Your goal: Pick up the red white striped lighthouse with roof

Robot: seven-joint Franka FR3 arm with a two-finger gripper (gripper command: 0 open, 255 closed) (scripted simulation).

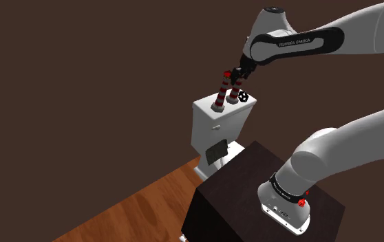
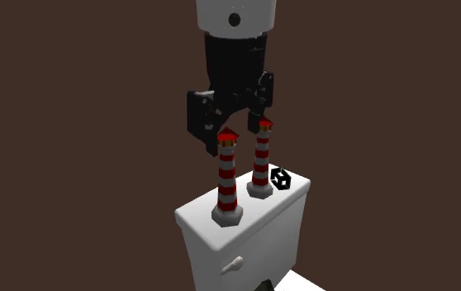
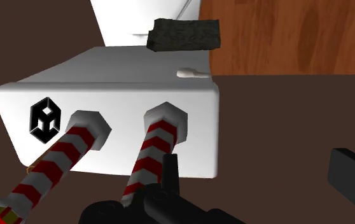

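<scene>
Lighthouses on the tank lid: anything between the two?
Nothing: bare white tank lid between the nearer lighthouse and the farther lighthouse, clear in the second exterior view. The black object sits past the farther one.

Plain white toilet tank with flat lid [image 2: 291, 192] [image 1: 206, 105] [image 3: 125, 95], carrying two red-and-white striped lighthouses upright on grey hexagonal bases, side by side along the lid, one lighthouse [image 2: 227, 178] [image 1: 221, 93] [image 3: 154, 149] toward the middle, other lighthouse [image 2: 261, 161] [image 1: 236, 88] [image 3: 62, 153] just beside small black openwork block [image 2: 281, 178] [image 1: 243, 97] [image 3: 44, 119] near one end.
</scene>
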